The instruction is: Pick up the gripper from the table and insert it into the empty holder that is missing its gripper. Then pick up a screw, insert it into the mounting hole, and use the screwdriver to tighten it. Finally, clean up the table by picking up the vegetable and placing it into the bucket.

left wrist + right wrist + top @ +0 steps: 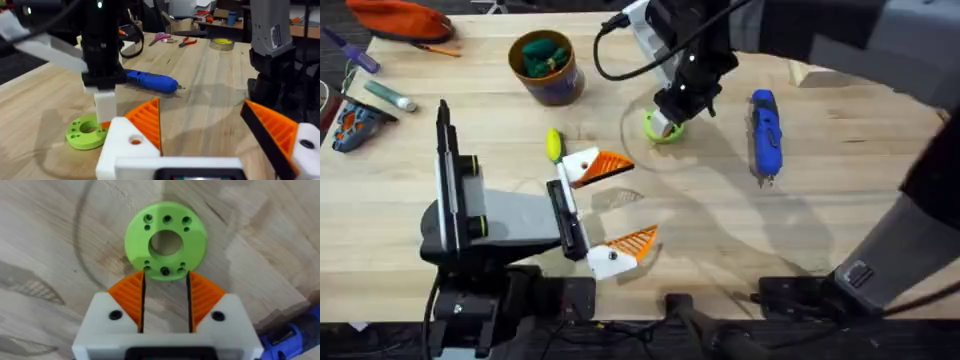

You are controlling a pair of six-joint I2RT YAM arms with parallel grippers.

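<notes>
My right gripper (668, 122) (166, 275) points down at a flat lime-green disc (663, 130) (165, 227). Its orange fingertips sit at the disc's rim, open by a narrow gap with bare wood between them. My left gripper (642, 198) (210, 120) rests wide open near the table's front, holding nothing. The yellow-green vegetable (553, 145) lies on the table just behind the left gripper. The blue screwdriver (765, 135) (150, 80) lies right of the disc. At the back stands the bucket (560, 88) with green lumps inside. The loose gripper and the holder are out of view; a black screw shows in a hole of the disc, at the right fingertips.
An orange pouch (400, 18) and small tools (360, 110) lie at the back left. A pale wooden piece (820, 73) sits at the back right. A black cable (620, 70) loops from the right arm above the table. The left arm's body (500, 215) fills the front left.
</notes>
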